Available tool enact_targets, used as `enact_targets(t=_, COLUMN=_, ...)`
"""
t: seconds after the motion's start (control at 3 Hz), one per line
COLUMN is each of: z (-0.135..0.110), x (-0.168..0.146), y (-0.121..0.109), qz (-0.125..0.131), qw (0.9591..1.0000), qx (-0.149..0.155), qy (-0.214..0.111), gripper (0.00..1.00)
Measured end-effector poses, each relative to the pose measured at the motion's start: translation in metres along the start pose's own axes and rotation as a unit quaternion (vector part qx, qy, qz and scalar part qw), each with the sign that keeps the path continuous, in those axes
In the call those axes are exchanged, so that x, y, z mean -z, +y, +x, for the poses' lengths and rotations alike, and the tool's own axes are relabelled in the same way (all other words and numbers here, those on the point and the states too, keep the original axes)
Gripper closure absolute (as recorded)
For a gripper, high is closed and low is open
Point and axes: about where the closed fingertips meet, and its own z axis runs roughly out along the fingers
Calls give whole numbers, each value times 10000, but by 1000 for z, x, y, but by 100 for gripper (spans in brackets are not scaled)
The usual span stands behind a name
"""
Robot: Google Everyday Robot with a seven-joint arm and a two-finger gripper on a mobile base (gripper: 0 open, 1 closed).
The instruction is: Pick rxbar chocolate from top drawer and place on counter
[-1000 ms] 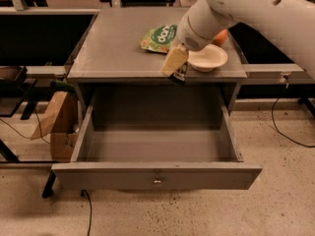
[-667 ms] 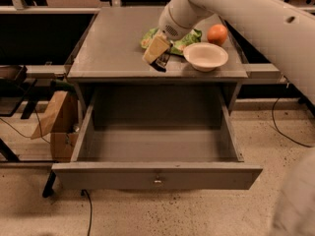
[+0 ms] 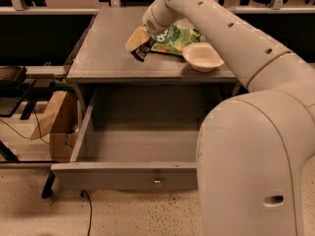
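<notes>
My gripper [image 3: 139,44] is over the middle of the counter [image 3: 106,53], just left of the green snack bag. It is shut on the rxbar chocolate [image 3: 144,49], a small black bar that sticks out below the tan fingers [image 3: 136,37], close to the counter's surface. I cannot tell whether the bar touches the counter. The top drawer [image 3: 123,176] is pulled wide open below, and the part of its inside that shows holds nothing. My arm's large white body covers the drawer's right side.
A green snack bag [image 3: 176,38] and a white bowl [image 3: 203,57] lie on the counter's right half. A brown cardboard box [image 3: 55,122] stands on the floor left of the cabinet. Cables run along the floor at the left.
My gripper has carried the bar from the counter's right front edge by the bowl leftward and farther in, past the green bag. The arm now fills the right of the view.
</notes>
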Motion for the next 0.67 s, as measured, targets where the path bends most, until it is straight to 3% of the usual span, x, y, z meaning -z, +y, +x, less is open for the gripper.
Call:
enact_targets(t=0.33, z=-27, x=-18, y=-1, qz=-128, qw=9975, qx=-427, qy=-543, gripper=74)
enact_targets(t=0.67, z=-46, x=-26, y=3, qz=-228, qw=9937, qx=-620, qy=-902, gripper=50)
